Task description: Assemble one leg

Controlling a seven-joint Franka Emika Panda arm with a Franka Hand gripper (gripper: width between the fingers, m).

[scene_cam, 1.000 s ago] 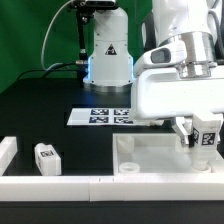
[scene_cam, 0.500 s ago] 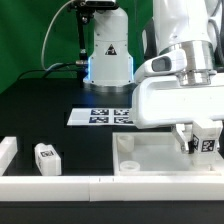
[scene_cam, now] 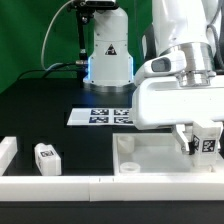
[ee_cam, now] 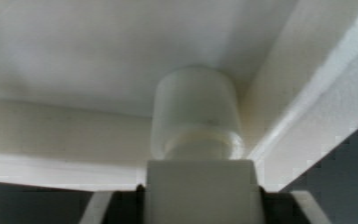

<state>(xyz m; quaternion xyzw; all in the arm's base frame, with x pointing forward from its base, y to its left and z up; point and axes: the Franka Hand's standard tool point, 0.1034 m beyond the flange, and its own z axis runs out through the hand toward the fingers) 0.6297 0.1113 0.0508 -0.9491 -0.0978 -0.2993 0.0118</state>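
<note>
My gripper (scene_cam: 200, 143) is shut on a white leg (scene_cam: 209, 144) with a black-and-white tag, held at the exterior view's right, low over the near right corner of the white tray-like tabletop (scene_cam: 150, 160). In the wrist view the gripper (ee_cam: 202, 205) holds the leg (ee_cam: 201, 110), whose round peg end points into an inner corner of the tabletop (ee_cam: 87, 60). I cannot tell whether the peg touches it. A second leg (scene_cam: 45, 157) lies on the black table at the exterior view's left.
The marker board (scene_cam: 100, 116) lies flat behind the tabletop. The robot base (scene_cam: 108, 50) stands at the back. A low white wall (scene_cam: 50, 186) runs along the front edge, with a white block (scene_cam: 6, 150) at the left.
The gripper with the leg has sunk a little toward the tabletop's corner since a second ago. Over the last half second it barely moves.
</note>
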